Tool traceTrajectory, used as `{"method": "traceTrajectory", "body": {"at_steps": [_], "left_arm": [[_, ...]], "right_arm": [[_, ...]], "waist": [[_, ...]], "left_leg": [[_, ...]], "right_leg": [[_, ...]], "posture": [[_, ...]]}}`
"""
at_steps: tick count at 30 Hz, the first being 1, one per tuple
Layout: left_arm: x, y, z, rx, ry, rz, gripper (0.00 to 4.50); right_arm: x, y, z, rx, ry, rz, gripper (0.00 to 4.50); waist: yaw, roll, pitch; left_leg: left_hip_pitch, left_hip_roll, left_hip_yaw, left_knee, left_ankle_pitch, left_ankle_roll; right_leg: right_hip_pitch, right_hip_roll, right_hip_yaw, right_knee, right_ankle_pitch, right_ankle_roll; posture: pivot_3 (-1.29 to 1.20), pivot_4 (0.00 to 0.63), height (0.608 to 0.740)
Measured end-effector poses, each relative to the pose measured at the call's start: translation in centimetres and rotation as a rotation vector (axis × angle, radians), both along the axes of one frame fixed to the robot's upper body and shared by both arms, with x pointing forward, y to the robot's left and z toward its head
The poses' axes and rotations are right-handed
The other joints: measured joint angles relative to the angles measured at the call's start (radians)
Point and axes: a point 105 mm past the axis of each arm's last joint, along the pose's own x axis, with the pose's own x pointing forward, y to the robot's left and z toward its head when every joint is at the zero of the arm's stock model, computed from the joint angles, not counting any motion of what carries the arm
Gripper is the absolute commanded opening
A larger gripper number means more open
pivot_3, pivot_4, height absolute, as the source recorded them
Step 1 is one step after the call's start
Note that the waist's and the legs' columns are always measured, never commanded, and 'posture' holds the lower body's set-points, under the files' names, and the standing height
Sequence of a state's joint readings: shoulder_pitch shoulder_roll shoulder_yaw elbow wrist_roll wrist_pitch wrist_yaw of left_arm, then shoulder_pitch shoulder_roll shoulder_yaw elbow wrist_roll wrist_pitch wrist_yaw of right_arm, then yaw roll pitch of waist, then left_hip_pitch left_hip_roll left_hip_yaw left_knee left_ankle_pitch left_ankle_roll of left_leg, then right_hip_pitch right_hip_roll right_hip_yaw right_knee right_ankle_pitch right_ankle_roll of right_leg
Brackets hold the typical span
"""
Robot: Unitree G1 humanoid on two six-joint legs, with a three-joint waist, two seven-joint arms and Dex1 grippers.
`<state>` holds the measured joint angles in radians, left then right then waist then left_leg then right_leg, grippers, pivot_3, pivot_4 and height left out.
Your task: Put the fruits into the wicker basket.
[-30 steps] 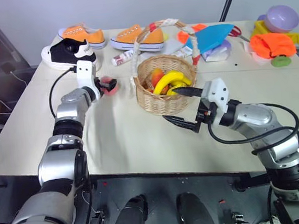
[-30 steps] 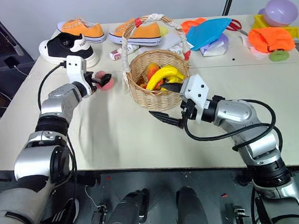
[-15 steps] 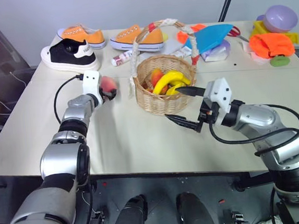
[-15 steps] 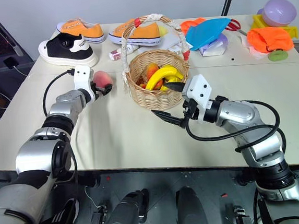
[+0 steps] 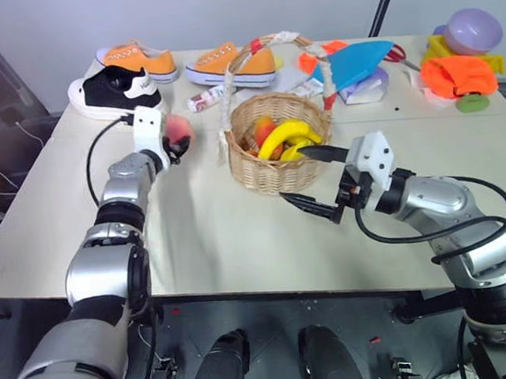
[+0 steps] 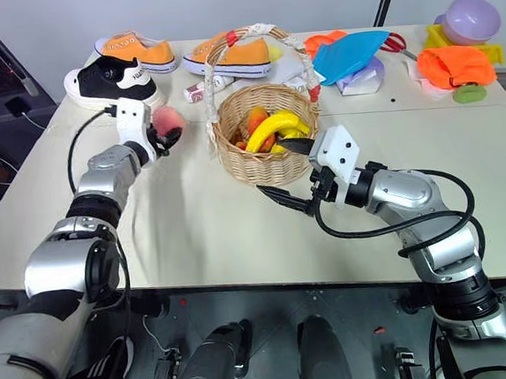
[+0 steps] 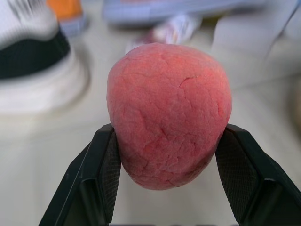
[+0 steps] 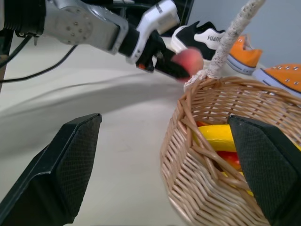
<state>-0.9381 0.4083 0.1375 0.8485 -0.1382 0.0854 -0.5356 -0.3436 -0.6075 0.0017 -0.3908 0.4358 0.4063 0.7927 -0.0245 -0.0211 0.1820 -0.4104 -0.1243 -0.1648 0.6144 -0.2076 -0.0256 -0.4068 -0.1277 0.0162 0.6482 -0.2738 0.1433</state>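
Observation:
My left gripper [image 5: 176, 141] is shut on the pink-orange peach [image 5: 180, 128], holding it a little above the table to the left of the wicker basket [image 5: 274, 172]. In the left wrist view the peach [image 7: 169, 115] sits squeezed between both pads. The yellow banana [image 5: 287, 134] lies inside the basket beside an orange-red fruit [image 5: 264, 127]. My right gripper [image 5: 311, 182] stands open at the basket's front right, one finger at the rim and one low by the wall, holding nothing. The right wrist view shows the basket wall [image 8: 197, 179] close between its fingers.
At the table's back stand a black shoe [image 5: 113, 88] and two orange shoes [image 5: 141, 59] [image 5: 233, 64]. A small tube [image 5: 209, 97] lies behind the peach. Blue cloth [image 5: 359, 60], orange cloth [image 5: 460, 74], a purple bowl [image 5: 476, 28] and a green disc [image 5: 474, 104] sit at the back right.
My left gripper has closed around the peach. The right arm has stayed put.

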Motion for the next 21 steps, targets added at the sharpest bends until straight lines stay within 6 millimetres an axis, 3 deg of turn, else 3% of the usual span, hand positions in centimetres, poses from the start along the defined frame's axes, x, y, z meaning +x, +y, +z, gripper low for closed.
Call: {"method": "traceTrajectory", "body": {"at_steps": [3, 7, 10, 12, 15, 18, 21], "left_arm": [[-3.5, -1.0, 0.9, -0.055, -0.019, -0.172, 2.45], [-9.6, -5.1, 3.7, -0.251, -0.016, -0.499, 2.45], [-12.2, -7.6, 5.0, -0.262, -0.016, -0.644, 2.45], [-11.9, -10.0, 4.3, -0.259, 0.004, -0.666, 2.45], [-9.7, -13.8, 3.5, -0.282, 0.032, -0.615, 2.45], [-7.1, -16.5, 3.9, -0.302, -0.006, -0.518, 2.45], [-6.3, -18.3, 4.9, -0.324, -0.051, -0.477, 2.45]], "right_arm": [[0.5, -1.0, 0.3, 0.019, -0.017, -0.045, 4.50], [1.9, -2.9, 1.1, 0.086, -0.061, -0.139, 4.50], [2.6, -4.1, 0.7, 0.078, -0.072, -0.192, 4.50], [2.9, -4.5, 0.6, 0.073, -0.078, -0.209, 4.50], [3.0, -4.4, 0.9, 0.075, -0.095, -0.207, 4.50], [3.2, -4.5, 0.9, 0.069, -0.106, -0.222, 4.50], [3.2, -4.5, 0.9, 0.079, -0.107, -0.229, 4.50]], "waist": [[0.002, 0.000, 0.000], [0.014, 0.000, 0.000], [0.014, 0.001, -0.001], [0.016, 0.002, -0.001], [0.016, 0.001, -0.001], [0.014, 0.001, -0.001], [0.009, 0.001, -0.001]], "left_leg": [[0.000, 0.000, 0.000, 0.000, 0.000, 0.000], [0.000, 0.000, -0.001, 0.001, 0.000, 0.000], [0.002, 0.000, 0.000, 0.001, 0.000, 0.000], [0.003, 0.000, 0.000, 0.001, 0.000, 0.000], [0.002, 0.000, 0.001, 0.002, 0.000, 0.000], [0.002, 0.000, 0.001, 0.001, 0.000, 0.000], [0.002, 0.001, 0.003, 0.001, 0.000, 0.000]], "right_leg": [[0.000, 0.000, 0.001, 0.000, 0.000, 0.000], [0.001, 0.000, 0.001, 0.000, 0.001, -0.002], [0.003, 0.000, 0.001, 0.000, 0.001, -0.002], [0.004, 0.001, 0.001, 0.000, 0.001, -0.002], [0.004, 0.000, 0.001, -0.001, 0.001, -0.002], [0.003, 0.001, 0.001, -0.001, 0.001, -0.002], [0.002, 0.001, 0.002, -0.001, 0.001, -0.002]], "posture": [[0.00, 0.150, 0.740], [0.00, 0.150, 0.740], [0.00, 0.150, 0.740], [0.00, 0.150, 0.740], [0.00, 0.150, 0.740], [0.00, 0.150, 0.740], [0.00, 0.150, 0.740]]}}
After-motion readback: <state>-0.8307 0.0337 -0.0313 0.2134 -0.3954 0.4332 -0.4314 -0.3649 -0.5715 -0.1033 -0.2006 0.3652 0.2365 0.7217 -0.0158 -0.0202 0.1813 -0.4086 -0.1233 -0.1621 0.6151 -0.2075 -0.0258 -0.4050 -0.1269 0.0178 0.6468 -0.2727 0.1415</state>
